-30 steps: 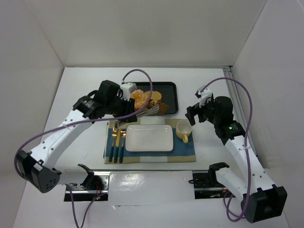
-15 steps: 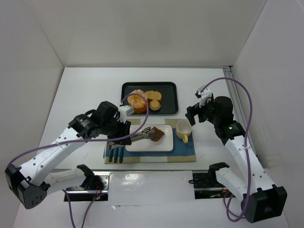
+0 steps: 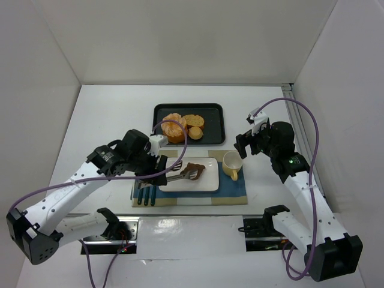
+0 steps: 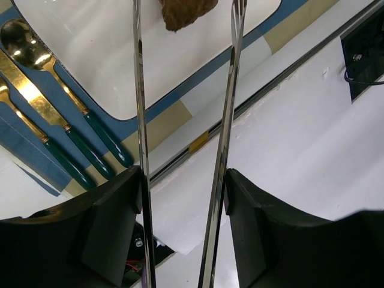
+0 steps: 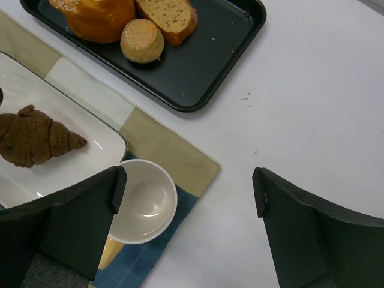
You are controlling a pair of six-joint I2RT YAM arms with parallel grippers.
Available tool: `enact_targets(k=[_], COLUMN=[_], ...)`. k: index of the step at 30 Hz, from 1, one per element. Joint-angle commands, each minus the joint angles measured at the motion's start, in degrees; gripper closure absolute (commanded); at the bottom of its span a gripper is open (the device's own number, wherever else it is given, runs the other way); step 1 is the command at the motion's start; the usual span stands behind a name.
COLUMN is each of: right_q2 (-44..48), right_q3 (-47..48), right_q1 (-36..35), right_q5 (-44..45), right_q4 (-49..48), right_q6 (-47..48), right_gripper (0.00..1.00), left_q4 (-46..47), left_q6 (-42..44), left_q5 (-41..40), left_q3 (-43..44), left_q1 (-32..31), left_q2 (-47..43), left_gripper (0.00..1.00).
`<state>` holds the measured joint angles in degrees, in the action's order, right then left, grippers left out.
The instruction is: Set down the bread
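The bread (image 3: 195, 170), a small dark brown chunk, lies on the white rectangular plate (image 3: 207, 183). It also shows in the right wrist view (image 5: 36, 141) and at the top of the left wrist view (image 4: 186, 11). My left gripper (image 3: 157, 171) (image 4: 183, 174) is shut on metal tongs (image 4: 227, 120). The tong arms stand apart on either side of the bread, not pressing it. My right gripper (image 3: 245, 144) (image 5: 187, 180) is open and empty, hovering beside the yellow cup (image 3: 232, 165).
A black tray (image 3: 213, 120) behind the plate holds an orange bun (image 3: 174, 128), a tan slice and a small roll. Gold cutlery with green handles (image 3: 146, 186) lies left of the plate on the blue and tan placemat (image 3: 234, 192).
My left arm carried the bread in the tongs from the tray down to the plate. The tong arms now stand wider than the bread. The right arm has not moved.
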<state>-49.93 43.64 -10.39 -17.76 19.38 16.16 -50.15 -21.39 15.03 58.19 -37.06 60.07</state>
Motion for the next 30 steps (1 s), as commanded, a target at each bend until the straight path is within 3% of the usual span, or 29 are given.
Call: enact_targets(k=[1,9,17,24,30], right_q2=[1.24,1.24,1.24,1.77,1.77], right_q3=[0.66,0.66,0.66,0.66,0.66], right_q1=[-0.42,-0.42,-0.42,-0.42,-0.42], right_q5=[0.18,0.18,-0.34,-0.87,-0.87], right_q4=[-0.3,-0.3,-0.3,-0.3,-0.3], right_q6=[0.45,0.45,0.45,0.45,0.45], right_gripper=[0.0,0.0,0.0,0.0,0.0], left_q4=[-0.03,-3.02,5.74,14.72,17.37], left_q6=[-0.41,-1.55,-2.17,1.61,2.31], left_q5=[-1.66,-8.86,-22.23,-15.65,-14.15], left_q3=[1.74,8.67,8.79,2.54,2.01], left_q1=[-0.3,-0.3,9.7,23.67,29.75], left_q2=[-2.59,-5.05,-6.47,-3.3,0.3], left_gripper=[0.3,0.3,0.31,0.34,0.34])
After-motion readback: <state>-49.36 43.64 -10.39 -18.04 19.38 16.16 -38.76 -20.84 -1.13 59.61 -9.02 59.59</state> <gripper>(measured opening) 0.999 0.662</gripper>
